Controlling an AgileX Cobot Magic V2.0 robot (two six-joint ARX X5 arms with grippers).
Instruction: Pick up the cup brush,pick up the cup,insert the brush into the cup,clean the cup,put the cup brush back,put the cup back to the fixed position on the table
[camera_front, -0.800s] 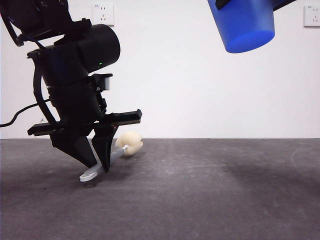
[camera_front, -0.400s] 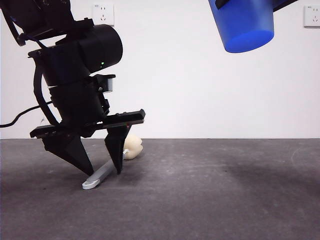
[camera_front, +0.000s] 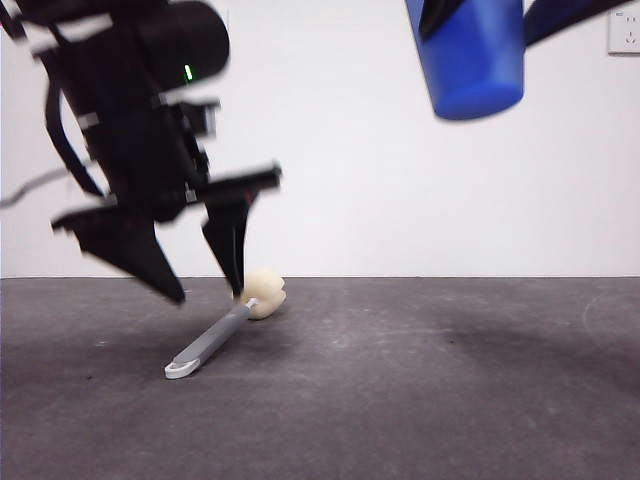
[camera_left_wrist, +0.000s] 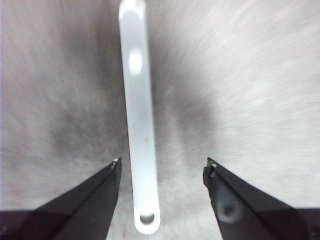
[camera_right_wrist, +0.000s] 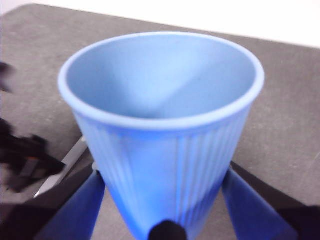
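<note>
The cup brush (camera_front: 215, 340) lies on the table (camera_front: 420, 390), its cream sponge head (camera_front: 264, 293) toward the wall and its white looped end (camera_front: 180, 369) nearer the camera. My left gripper (camera_front: 208, 294) hangs open just above the handle, blurred by motion, touching nothing. In the left wrist view the pale handle (camera_left_wrist: 140, 125) runs between the open jaws of the left gripper (camera_left_wrist: 162, 167). The blue ribbed cup (camera_front: 470, 60) is held high at the upper right. My right gripper (camera_right_wrist: 162, 180) is shut on the cup (camera_right_wrist: 160, 135), mouth toward the camera.
A white wall with sockets (camera_front: 625, 32) stands behind the table. The left arm (camera_right_wrist: 20, 160) shows as a dark blur at the edge of the right wrist view, beside the brush handle (camera_right_wrist: 65, 167).
The left gripper opened, let the brush down flat on the table, and has since risen clear of it. The cup has shifted slightly left and stands more upright.
</note>
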